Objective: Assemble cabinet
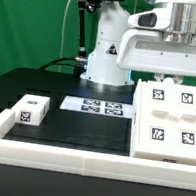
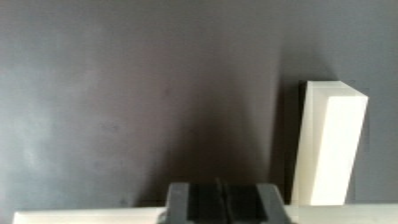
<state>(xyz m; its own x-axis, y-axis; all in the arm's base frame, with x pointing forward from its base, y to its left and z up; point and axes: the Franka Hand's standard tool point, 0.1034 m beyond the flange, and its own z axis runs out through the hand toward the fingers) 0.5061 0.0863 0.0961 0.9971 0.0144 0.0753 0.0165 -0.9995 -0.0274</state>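
Observation:
The large white cabinet piece (image 1: 167, 136), with several square tags on top, lies at the exterior view's right. A small white tagged block (image 1: 30, 110) lies at the left, far from it. My gripper (image 1: 174, 76) hangs just behind the far edge of the large piece. In the wrist view the fingers (image 2: 192, 203) stand close together with only a thin dark gap, and nothing shows between them. A long white piece (image 2: 329, 140) lies beside them on the black table. A white edge (image 2: 71, 215) runs under the fingers.
The marker board (image 1: 100, 107) lies flat in the middle, in front of the robot base (image 1: 107, 57). A long low white border rail (image 1: 67, 160) runs along the front and up the left side. The table is black.

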